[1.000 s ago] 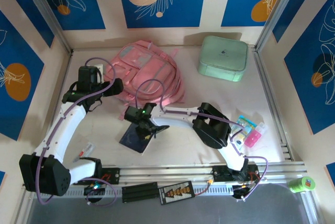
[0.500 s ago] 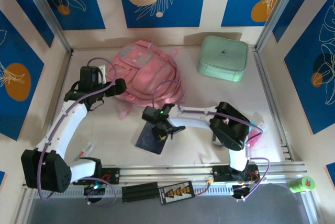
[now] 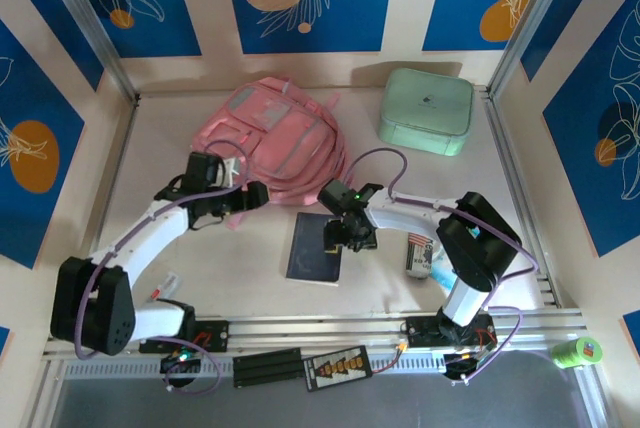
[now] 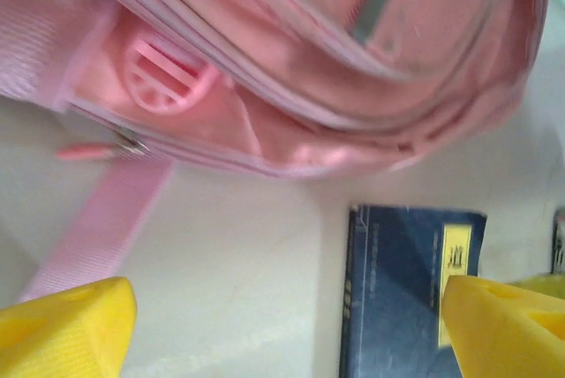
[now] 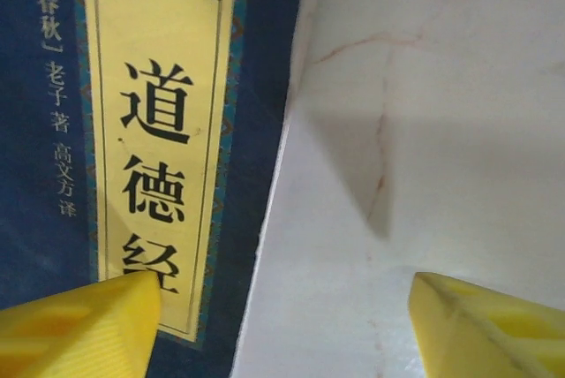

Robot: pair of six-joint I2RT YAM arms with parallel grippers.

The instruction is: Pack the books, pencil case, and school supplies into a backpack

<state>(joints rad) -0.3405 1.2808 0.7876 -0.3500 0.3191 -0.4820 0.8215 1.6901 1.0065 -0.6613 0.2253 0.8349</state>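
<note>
Two pairs of jaws spread empty; one navy book near one backpack.

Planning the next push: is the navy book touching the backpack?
Apart. The left wrist view shows a strip of bare table between the top edge of the navy book and the lower seam of the backpack.
</note>
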